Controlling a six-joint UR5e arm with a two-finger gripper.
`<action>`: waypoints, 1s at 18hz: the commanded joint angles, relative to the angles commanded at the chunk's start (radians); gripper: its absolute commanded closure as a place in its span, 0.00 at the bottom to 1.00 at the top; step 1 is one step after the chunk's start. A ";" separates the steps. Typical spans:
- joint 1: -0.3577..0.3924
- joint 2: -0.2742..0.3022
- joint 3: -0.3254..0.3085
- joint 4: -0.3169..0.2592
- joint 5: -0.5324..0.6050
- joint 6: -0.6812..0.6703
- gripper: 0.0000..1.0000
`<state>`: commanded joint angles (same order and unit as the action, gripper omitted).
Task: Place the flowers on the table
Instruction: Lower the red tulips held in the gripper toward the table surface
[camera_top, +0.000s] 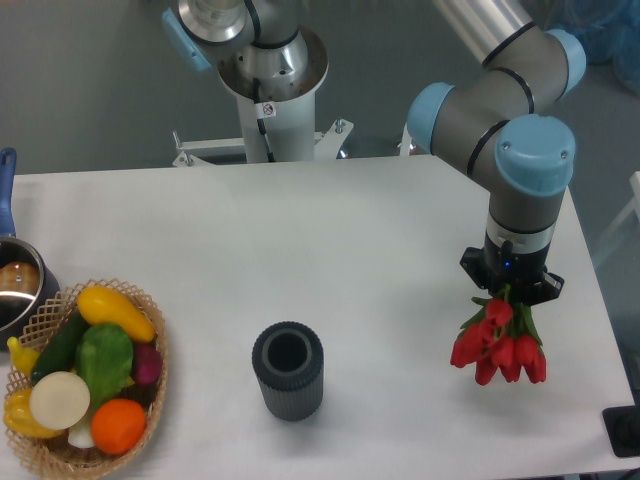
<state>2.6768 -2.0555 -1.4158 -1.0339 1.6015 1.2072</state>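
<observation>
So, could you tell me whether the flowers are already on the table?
Not yet: the flowers hang blooms-down from the hand, apparently above the table.

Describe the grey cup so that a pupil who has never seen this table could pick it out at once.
Start at the white table and look to the middle of its near edge. There the grey cup stands upright and alone, between the wicker basket of vegetables on the left and the red flowers held by the gripper on the right. It is the only dark, ribbed, open-topped cylinder.
</observation>
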 joint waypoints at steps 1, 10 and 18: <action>-0.002 -0.003 0.000 0.002 0.000 0.000 0.86; -0.051 -0.026 -0.017 0.002 -0.009 -0.014 0.86; -0.086 -0.020 -0.081 0.006 -0.029 -0.015 0.62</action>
<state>2.5909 -2.0755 -1.4971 -1.0278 1.5723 1.1919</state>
